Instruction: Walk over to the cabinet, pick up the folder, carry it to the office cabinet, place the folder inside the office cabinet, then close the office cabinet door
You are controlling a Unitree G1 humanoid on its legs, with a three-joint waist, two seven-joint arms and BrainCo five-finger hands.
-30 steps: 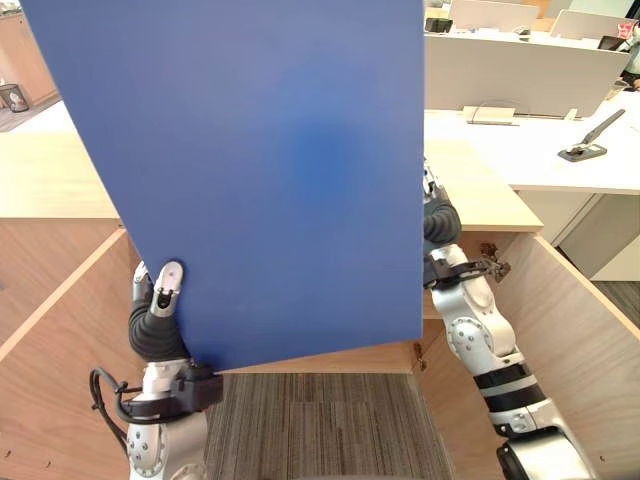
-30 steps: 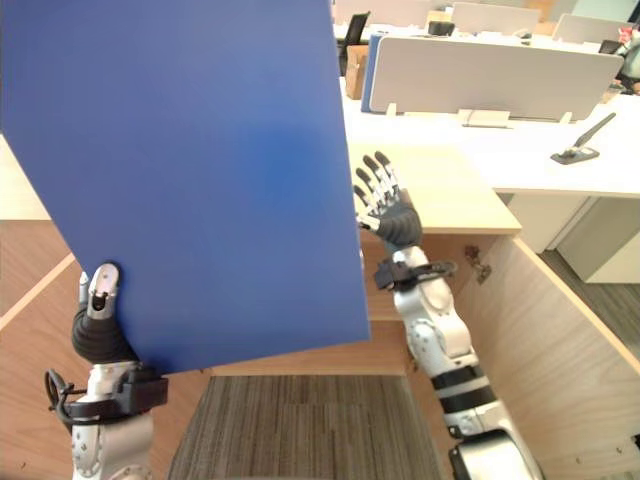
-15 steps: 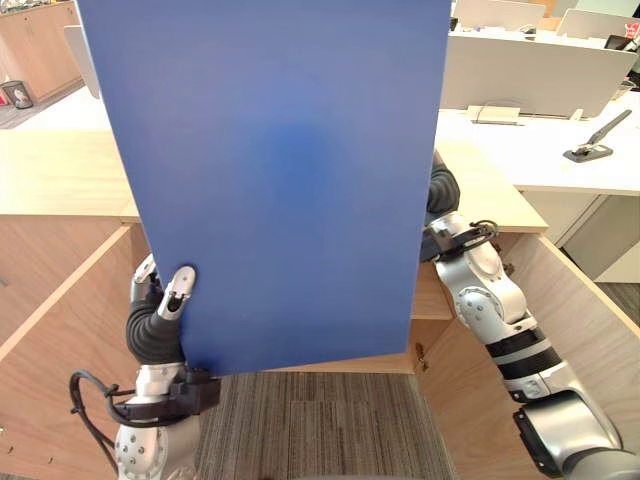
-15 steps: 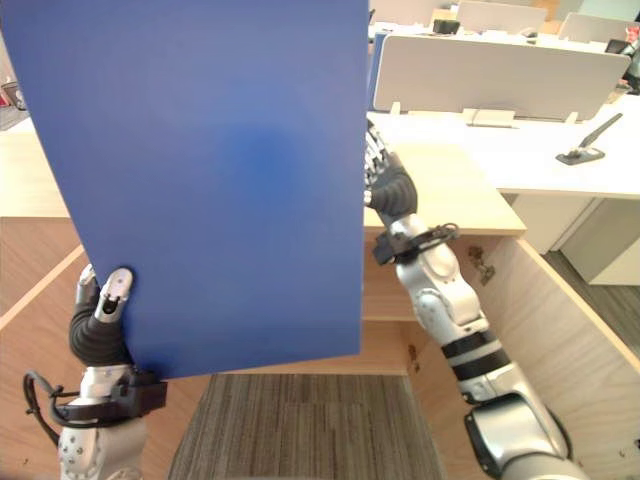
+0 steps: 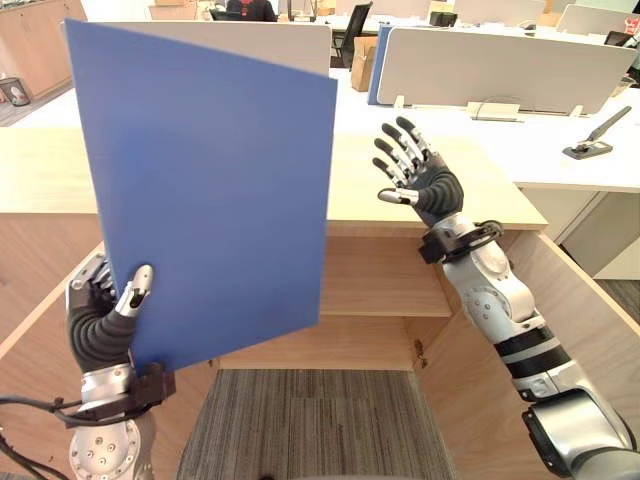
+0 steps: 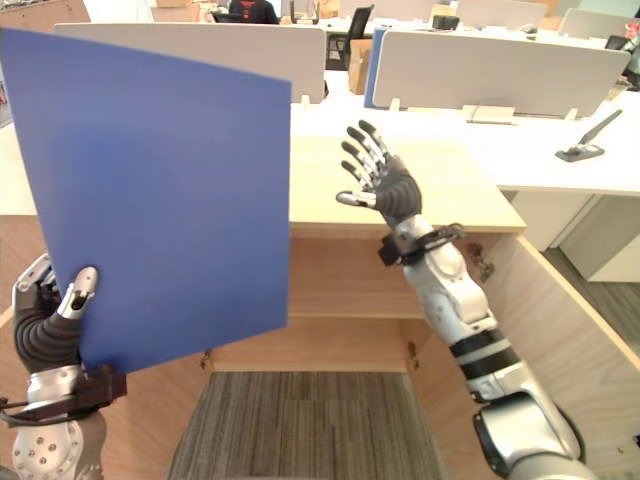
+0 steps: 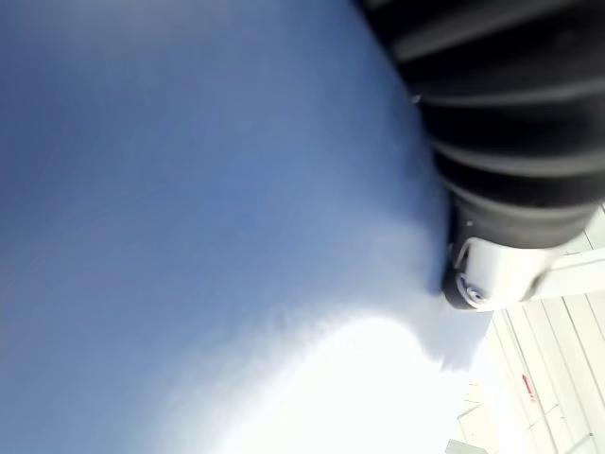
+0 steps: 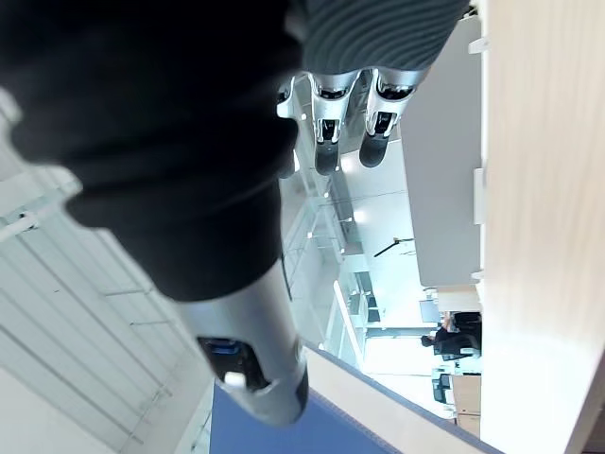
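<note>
A second before, the blue folder point(image 5: 210, 190) had stood broad across the robot's front and hid most of what lay behind. The right hand point(image 5: 425, 182) was then up at its right edge, partly behind it. By this moment the folder had swung off to the robot's left and turned, so its face looked narrower. The right hand had come clear, well apart from the folder's free edge. That hand was released, with the palm raised and the fingers point(image 8: 326, 118) straight and fanned, holding nothing. I saw it against the pale wooden top of the office cabinet point(image 5: 470, 195).

The left hand point(image 5: 100, 325) alone held the folder. It gripped the sheet near the lower left corner. The thumb point(image 5: 137, 288) pressed on the near face and the fingers curled round behind the edge, so the folder was pinched between them. The folder stood nearly upright, tipped a little, and rose from that hand to well above the cabinet's top. It hung in the air before the left part of the opening, not inside it. From the left wrist, the blue surface lay close against the hand's dark cover.

The cabinet stood open below, its shelf point(image 5: 375, 300) bare to view. The right door point(image 5: 585, 330) and left door point(image 5: 40, 350) were swung out to either side, with grey striped carpet point(image 5: 310, 425) between them.
</note>
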